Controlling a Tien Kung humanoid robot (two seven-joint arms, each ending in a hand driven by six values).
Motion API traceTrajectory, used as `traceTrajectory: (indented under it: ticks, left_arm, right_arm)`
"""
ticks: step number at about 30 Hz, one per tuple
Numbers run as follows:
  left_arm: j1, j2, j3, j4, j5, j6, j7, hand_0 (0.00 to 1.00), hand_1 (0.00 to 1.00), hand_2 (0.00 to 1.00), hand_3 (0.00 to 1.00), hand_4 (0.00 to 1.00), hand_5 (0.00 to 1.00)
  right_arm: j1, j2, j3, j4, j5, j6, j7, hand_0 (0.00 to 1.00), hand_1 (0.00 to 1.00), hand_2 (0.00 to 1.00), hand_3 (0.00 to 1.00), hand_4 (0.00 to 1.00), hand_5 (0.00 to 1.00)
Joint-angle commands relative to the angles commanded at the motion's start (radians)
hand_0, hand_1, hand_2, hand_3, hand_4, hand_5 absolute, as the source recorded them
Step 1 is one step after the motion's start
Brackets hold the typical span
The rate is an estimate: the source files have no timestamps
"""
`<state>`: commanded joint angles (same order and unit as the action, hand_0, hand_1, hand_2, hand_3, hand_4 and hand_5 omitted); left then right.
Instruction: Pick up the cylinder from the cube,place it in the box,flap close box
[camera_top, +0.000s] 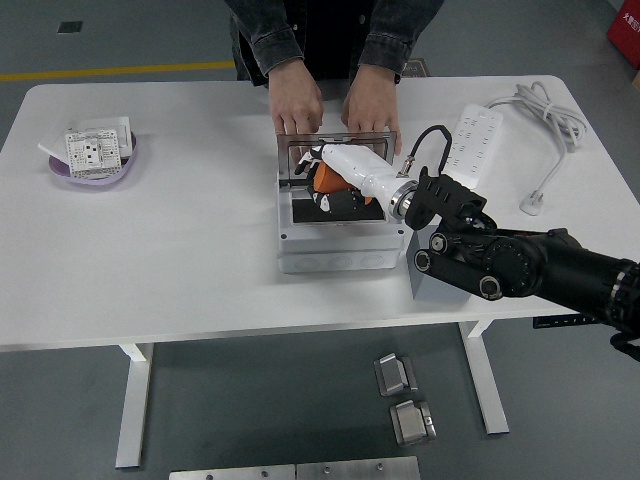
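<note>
My right hand (335, 182) is white with black fingers and comes in from the right. It is opening to let go of the orange cylinder (327, 179) inside the open grey box (335, 250). The box's clear lid (340, 148) stands upright at the back, held by a person's two hands (298, 110). The grey cube (435, 280) stands right of the box, mostly hidden behind my black forearm. My left hand is out of view.
A purple dish (90, 170) with a white socket plate sits at the far left. A white power strip (470, 135) with its cable lies at the back right. Metal parts lie on the floor below the table.
</note>
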<state>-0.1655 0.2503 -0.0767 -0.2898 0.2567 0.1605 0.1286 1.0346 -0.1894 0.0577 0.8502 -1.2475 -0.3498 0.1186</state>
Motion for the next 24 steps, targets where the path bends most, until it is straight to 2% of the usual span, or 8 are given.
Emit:
traceTrajectory:
  ticks: [2, 3, 9, 10, 15, 17, 20, 24]
  left_arm:
    - [-0.001, 0.000, -0.001, 0.000, 0.002, -0.001, 0.000, 0.654, 0.642, 0.585, 0.632, 0.672, 0.294]
    - [-0.002, 0.000, -0.001, -0.001, 0.003, -0.001, 0.000, 0.654, 0.642, 0.585, 0.632, 0.672, 0.295]
    - [-0.005, -0.001, -0.008, -0.003, 0.012, -0.003, 0.001, 0.654, 0.642, 0.585, 0.632, 0.672, 0.295]
    - [-0.006, -0.001, -0.009, -0.003, 0.014, -0.003, 0.001, 0.654, 0.640, 0.585, 0.632, 0.669, 0.293]
    - [-0.004, -0.002, -0.010, -0.004, 0.015, -0.004, 0.002, 0.654, 0.640, 0.585, 0.632, 0.669, 0.293]
    - [-0.002, -0.002, -0.010, -0.004, 0.015, -0.004, 0.002, 0.654, 0.640, 0.585, 0.632, 0.666, 0.289]
    - [0.003, -0.003, -0.009, -0.003, 0.012, -0.004, 0.002, 0.654, 0.640, 0.585, 0.632, 0.666, 0.289]
    - [0.010, -0.006, -0.009, -0.003, 0.009, -0.004, 0.002, 0.654, 0.640, 0.584, 0.632, 0.665, 0.288]
  right_arm:
    - [-0.001, -0.001, 0.002, -0.002, -0.010, 0.004, 0.003, 0.553, 0.615, 0.701, 0.803, 0.431, 0.047]
    - [-0.001, -0.001, 0.003, -0.002, -0.013, 0.006, 0.004, 0.703, 0.689, 0.773, 0.910, 0.586, 0.005]
    - [-0.003, -0.005, 0.008, -0.005, -0.026, 0.018, 0.008, 0.703, 0.689, 0.773, 0.910, 0.586, 0.005]
    - [-0.003, -0.006, 0.009, -0.005, -0.026, 0.020, 0.008, 0.748, 0.708, 0.787, 0.959, 0.700, 0.027]
    - [-0.008, -0.010, 0.006, -0.002, -0.023, 0.017, 0.011, 0.748, 0.708, 0.787, 0.959, 0.700, 0.027]
    - [-0.013, -0.013, -0.002, 0.004, -0.014, 0.006, 0.013, 0.779, 0.711, 0.791, 0.972, 0.735, 0.044]
    - [-0.031, -0.032, -0.027, 0.039, 0.018, -0.038, 0.025, 0.779, 0.711, 0.791, 0.972, 0.735, 0.044]
    - [-0.055, -0.063, -0.007, 0.100, 0.009, -0.061, 0.023, 0.783, 0.709, 0.793, 0.971, 0.745, 0.061]
